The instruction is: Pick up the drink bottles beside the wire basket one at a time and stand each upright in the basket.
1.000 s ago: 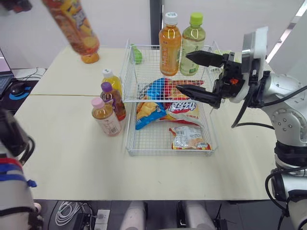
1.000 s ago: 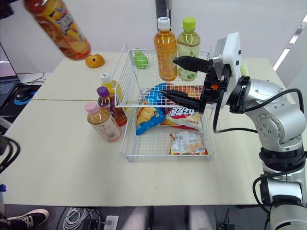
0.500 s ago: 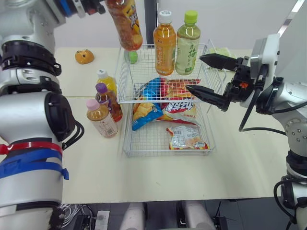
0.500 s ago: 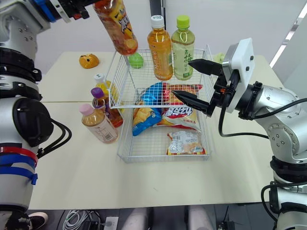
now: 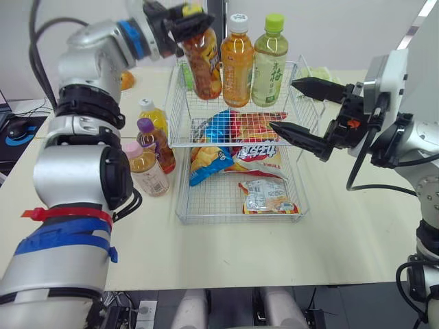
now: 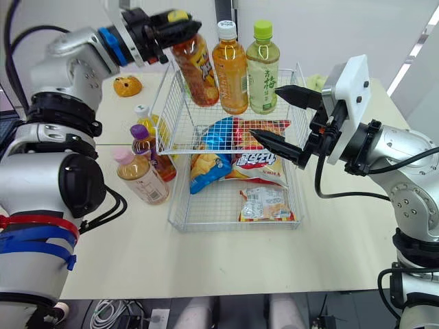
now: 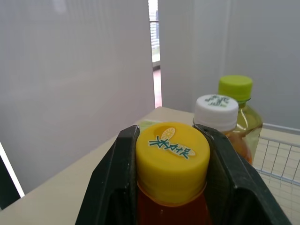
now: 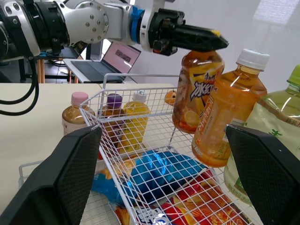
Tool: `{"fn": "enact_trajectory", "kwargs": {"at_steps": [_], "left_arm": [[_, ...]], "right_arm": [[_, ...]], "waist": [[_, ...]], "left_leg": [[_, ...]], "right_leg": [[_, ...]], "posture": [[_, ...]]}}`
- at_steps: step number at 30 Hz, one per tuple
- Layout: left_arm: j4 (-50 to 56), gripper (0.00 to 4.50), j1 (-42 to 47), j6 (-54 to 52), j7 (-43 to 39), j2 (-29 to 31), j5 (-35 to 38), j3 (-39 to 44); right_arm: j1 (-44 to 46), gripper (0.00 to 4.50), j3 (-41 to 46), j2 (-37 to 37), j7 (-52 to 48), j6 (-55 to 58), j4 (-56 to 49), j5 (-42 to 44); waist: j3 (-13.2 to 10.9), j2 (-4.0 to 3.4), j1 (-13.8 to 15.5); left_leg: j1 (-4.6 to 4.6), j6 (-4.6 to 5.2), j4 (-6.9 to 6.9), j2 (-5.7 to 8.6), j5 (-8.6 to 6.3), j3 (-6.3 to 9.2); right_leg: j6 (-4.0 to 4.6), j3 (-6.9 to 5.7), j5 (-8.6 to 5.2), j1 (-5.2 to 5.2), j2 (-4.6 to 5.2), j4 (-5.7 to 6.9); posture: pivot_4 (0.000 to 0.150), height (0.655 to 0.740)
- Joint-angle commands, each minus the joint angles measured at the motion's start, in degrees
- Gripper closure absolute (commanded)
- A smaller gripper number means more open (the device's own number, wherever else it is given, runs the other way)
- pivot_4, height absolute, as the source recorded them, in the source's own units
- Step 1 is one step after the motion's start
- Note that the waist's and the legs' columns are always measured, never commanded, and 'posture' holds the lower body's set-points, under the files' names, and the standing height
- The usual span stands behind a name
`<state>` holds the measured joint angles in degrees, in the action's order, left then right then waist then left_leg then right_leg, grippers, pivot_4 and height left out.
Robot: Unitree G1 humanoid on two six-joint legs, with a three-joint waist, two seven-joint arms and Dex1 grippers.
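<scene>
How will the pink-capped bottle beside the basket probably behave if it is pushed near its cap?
The pink-capped bottle looks nearly full, so probably fairly heavy and stiff. Tall on a narrow base, it would likely tip rather than slide. The purple-capped bottle stands close beside it and may get knocked too.

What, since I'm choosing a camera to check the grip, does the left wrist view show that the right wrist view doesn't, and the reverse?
Left wrist view adds: the printed top of the yellow cap, pinched between the left hand's fingers.
Right wrist view adds: the yellow-capped bottle's labelled body down to its base, three bottles standing outside the wire basket, snack bags inside it, a laptop.
Both: the white-capped bottle and green-capped bottle beside the held one, plus basket wire.
</scene>
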<state>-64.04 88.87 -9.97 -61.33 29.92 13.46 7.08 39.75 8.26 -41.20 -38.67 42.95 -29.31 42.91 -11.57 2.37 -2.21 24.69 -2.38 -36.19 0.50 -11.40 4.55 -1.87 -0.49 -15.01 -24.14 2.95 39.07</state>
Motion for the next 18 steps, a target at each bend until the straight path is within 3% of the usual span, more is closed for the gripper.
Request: {"fn": "enact_trajectory", "kwargs": {"at_steps": [1, 18], "left_arm": [[1.2, 3.13, 2.0, 2.8, 0.5, 0.4, 0.2, 1.5], [-1.2, 3.13, 2.2, 3.3, -0.3, -0.6, -0.2, 2.0]], "right_arm": [[0.8, 0.0, 2.2, -0.9, 0.5, -0.4, -2.1, 1.3], [1.1, 0.0, 1.8, -1.5, 0.8, -0.6, -1.6, 1.7]], "waist": [[0.0, 0.0, 0.0], [0.0, 0.0, 0.3]], "left_leg": [[0.01, 0.0, 0.0, 0.0, 0.0, 0.0], [0.0, 0.0, -0.11, 0.03, 0.0, 0.01]], "right_leg": [[0.0, 0.0, 0.0, 0.0, 0.0, -0.02], [-0.01, -0.01, 0.01, 0.04, 0.01, 0.04]], "posture": [[0.15, 0.74], [0.15, 0.74]]}}
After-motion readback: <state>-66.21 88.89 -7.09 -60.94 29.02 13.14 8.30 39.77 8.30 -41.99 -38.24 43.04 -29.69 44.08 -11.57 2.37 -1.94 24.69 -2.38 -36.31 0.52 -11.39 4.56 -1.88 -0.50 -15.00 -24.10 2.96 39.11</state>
